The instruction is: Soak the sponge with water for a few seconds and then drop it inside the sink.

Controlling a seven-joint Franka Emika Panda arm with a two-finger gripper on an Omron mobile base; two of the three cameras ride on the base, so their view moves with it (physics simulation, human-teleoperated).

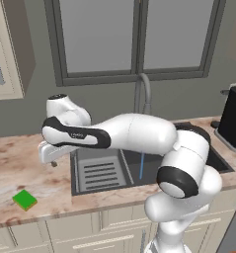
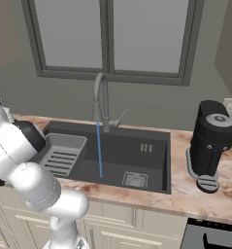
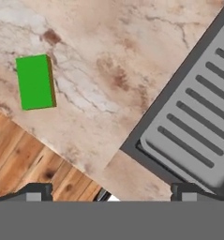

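Nearest the base cameras, the white arm's bulky elbow fills the foreground, and from it the forearm reaches out to about nine o'clock, carrying the gripper (image 1: 49,154) over the marble counter (image 1: 20,158) just left of the sink (image 2: 137,156). Its jaws stand released, spread wide with nothing between them; in the hand view the two dark fingertips (image 3: 36,191) sit far apart at the bottom edge. That view looks down on the counter, with the sponge (image 3: 35,82) lying flat at about ten o'clock, green face up and a thin orange edge showing, close to the counter's front edge, beyond which the wooden floor (image 3: 24,159) appears. At about three o'clock in the same view lies the ribbed rack insert (image 3: 197,126) in the sink's left end. From the left base view the sponge (image 1: 24,199) rests at roughly seven o'clock from the gripper, near but apart. Water (image 2: 99,151) already runs in a thin blue stream from the curved faucet (image 2: 102,97) into the basin. The main risk I see is the approach: the sponge is off the gripper's centreline and near the edge, so a poorly aligned descent could nudge it off onto the floor, or the fingers could close on one corner and lose it on the way to the stream.
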